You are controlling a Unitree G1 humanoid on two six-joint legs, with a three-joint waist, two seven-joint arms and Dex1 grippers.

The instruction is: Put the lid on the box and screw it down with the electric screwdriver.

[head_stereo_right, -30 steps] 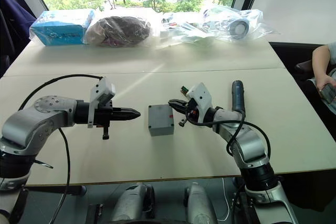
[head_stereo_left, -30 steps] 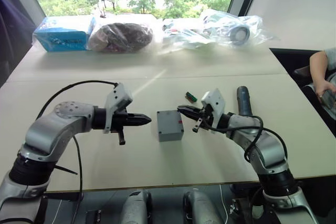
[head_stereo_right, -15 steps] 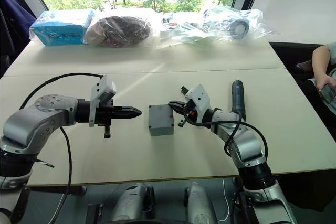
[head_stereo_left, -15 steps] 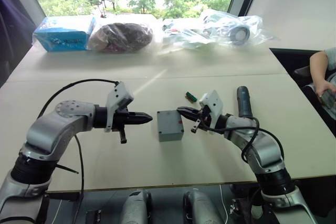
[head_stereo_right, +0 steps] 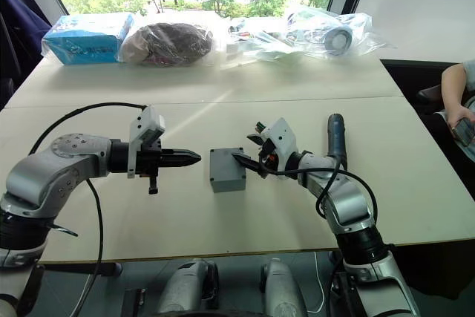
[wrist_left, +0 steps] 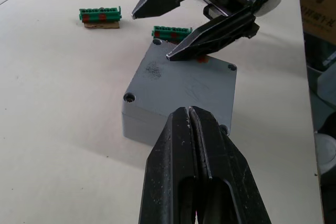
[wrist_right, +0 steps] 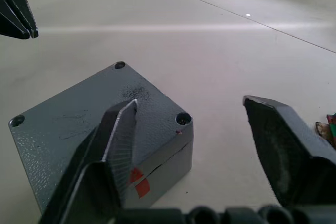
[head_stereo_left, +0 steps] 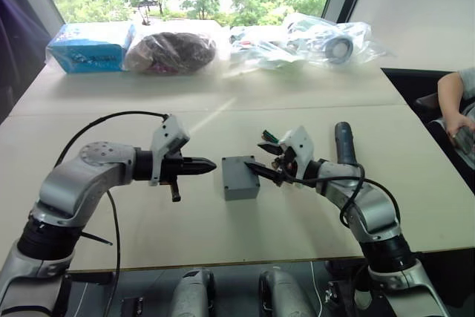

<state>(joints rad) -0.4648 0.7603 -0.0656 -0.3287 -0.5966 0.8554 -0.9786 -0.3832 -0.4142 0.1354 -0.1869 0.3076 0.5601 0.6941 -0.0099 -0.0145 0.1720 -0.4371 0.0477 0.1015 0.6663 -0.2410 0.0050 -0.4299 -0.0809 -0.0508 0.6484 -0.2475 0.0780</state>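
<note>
From the head camera I count one grey metal box (head_stereo_left: 240, 177) at table centre with its lid (head_stereo_right: 226, 162) already seated, and one dark pen-shaped electric screwdriver (head_stereo_left: 344, 144) lying at its 3 o'clock.

My left wrist view shows the left gripper (wrist_left: 189, 113) pinched closed and empty, two green terminal blocks (wrist_left: 100, 16) past the textured lid.

My right wrist view shows the right gripper (wrist_right: 205, 108) spread wide, empty, one finger (wrist_right: 119, 137) over the lid, hiding part of a red mark (wrist_right: 138, 180).
</note>
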